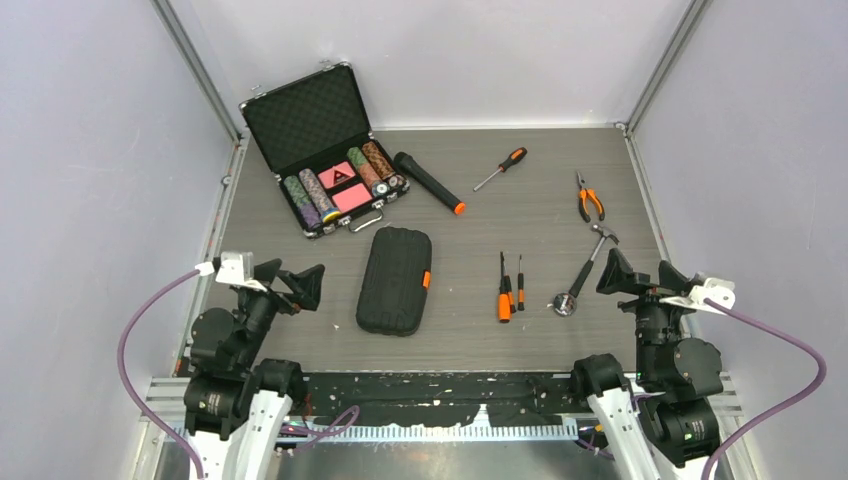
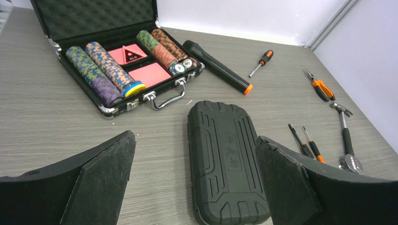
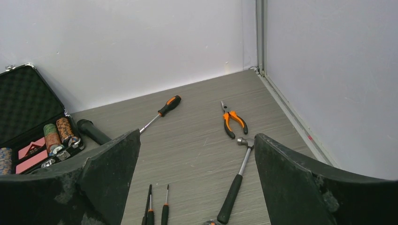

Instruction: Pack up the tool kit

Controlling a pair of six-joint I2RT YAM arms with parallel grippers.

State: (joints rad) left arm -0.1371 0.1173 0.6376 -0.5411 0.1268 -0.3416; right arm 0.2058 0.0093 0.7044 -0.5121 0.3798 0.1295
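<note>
Tool kit case: a black, ribbed, rounded-rectangle shell that lies flat and shut. It sits just off the table's centre toward 7 o'clock, with its long axis running 12 to 6.
Latch: small and orange, on the case's 3 o'clock edge.
Screwdriver: orange-and-black handle, loose on the table at 1 o'clock from centre.
Pliers: orange grips, at 2 o'clock.
Hammer: black handle, at 3 to 4 o'clock, head toward 1.
Small screwdrivers: side by side at 4 o'clock from centre, well apart from the case.
Left gripper: fingers spread wide and holding nothing, at 9 o'clock from the case.
Right gripper: fingers spread wide and holding nothing, just beyond the hammer at 3 o'clock.
Poker chip case: lid open, at 10 to 11 o'clock.
Flashlight: at 12 o'clock, beside the poker chip case.
</note>
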